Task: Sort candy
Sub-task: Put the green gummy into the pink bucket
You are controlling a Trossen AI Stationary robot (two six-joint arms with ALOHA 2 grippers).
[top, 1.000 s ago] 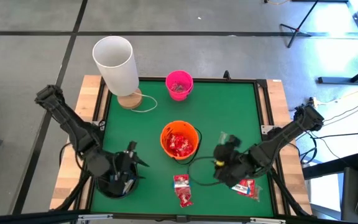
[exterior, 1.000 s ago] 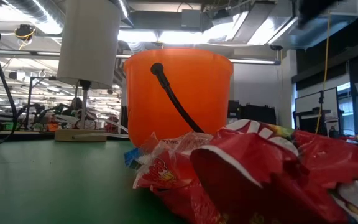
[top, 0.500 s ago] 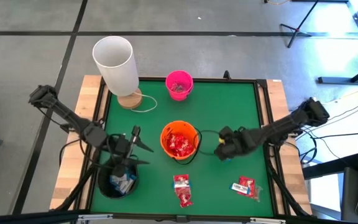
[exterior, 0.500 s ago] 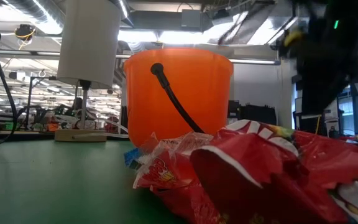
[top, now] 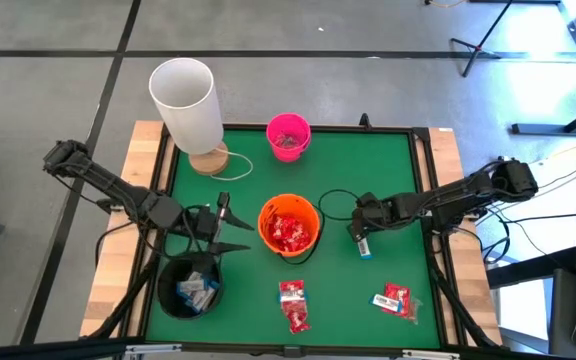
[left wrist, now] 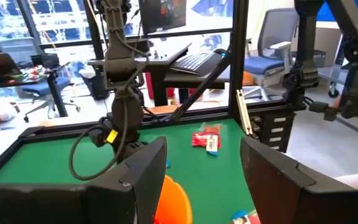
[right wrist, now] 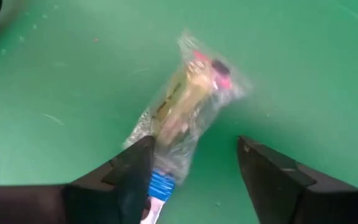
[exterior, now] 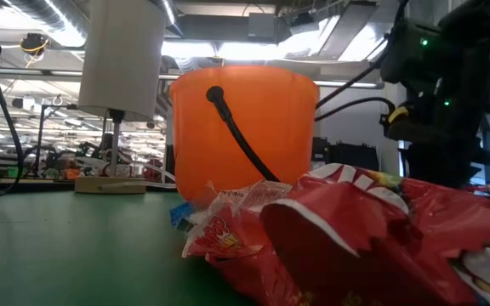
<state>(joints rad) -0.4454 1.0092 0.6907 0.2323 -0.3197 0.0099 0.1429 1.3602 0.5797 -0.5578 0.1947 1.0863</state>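
Observation:
Red packets of candy fill the orange bucket point(top: 290, 226) and lie loose near the front edge point(top: 293, 305) point(top: 396, 300) point(exterior: 356, 238). White-and-blue bars sit in the black bucket point(top: 190, 288). A clear-wrapped candy with a blue end point(right wrist: 185, 106) point(top: 366, 249) lies flat on the green mat, right of the orange bucket. My right gripper point(right wrist: 194, 171) point(top: 360, 236) points down just above it, open, one finger on either side of its blue end. My left gripper point(top: 230, 226) point(left wrist: 204, 180) hovers level, open and empty, left of the orange bucket.
A pink bucket point(top: 288, 135) stands at the far edge, with a tall white cylinder point(top: 186, 100) on a wooden base at the far left. A black cable point(top: 333, 200) loops beside my right arm. Bare mat lies between the orange bucket and the far right corner.
My right gripper has swung from above the near-right red packet toward the far edge and sunk low over the clear-wrapped candy. My left gripper has moved from over the black bucket toward the far edge, beside the orange bucket, leaving the bars in the black bucket uncovered.

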